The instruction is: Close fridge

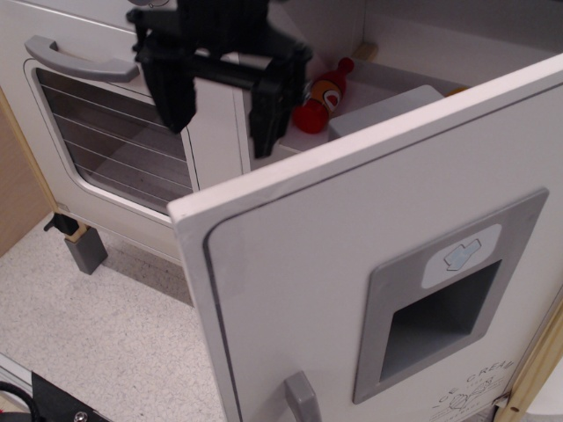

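Observation:
The white toy fridge stands with its large door (290,290) swung wide open toward me. The door carries a grey recessed dispenser panel (444,303), faint "ICE CREAM" print at the lower right, and the top of a grey bar handle (302,397) at the bottom edge. Inside the fridge lie a red toy bottle (321,97) and a white box (387,110). My black gripper (222,110) hangs open and empty above and behind the door's top left edge, its two fingers (266,119) pointing down.
The white oven (114,132) with barred glass window and horizontal grey handle (79,60) stands at the left, right behind the gripper. A speckled floor (97,325) lies below. A wooden panel (18,185) borders the left edge.

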You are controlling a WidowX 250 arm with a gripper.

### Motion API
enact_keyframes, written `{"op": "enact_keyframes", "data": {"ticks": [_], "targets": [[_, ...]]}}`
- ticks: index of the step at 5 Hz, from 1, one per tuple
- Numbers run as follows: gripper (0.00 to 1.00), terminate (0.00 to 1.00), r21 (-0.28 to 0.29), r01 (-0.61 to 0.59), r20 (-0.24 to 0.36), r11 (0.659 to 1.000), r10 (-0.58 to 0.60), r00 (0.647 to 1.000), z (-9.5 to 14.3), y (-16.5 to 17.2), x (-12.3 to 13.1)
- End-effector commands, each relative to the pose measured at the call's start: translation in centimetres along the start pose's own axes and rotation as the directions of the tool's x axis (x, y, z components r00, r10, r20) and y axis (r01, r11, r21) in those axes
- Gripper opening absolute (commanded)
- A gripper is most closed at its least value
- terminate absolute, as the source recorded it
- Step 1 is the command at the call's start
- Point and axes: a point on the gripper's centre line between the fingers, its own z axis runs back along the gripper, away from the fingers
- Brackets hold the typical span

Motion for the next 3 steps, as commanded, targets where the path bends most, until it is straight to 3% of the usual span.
{"op": "enact_keyframes", "data": {"ticks": [1,3], "targets": [[1.00,0.00,-0.069,0.097,0.082,0.993,-0.091,0.992,5.0,-1.8,-0.6],[1.00,0.00,-0.118,0.180,0.060,0.977,-0.174,0.983,7.3,-3.5,-3.1]]}}
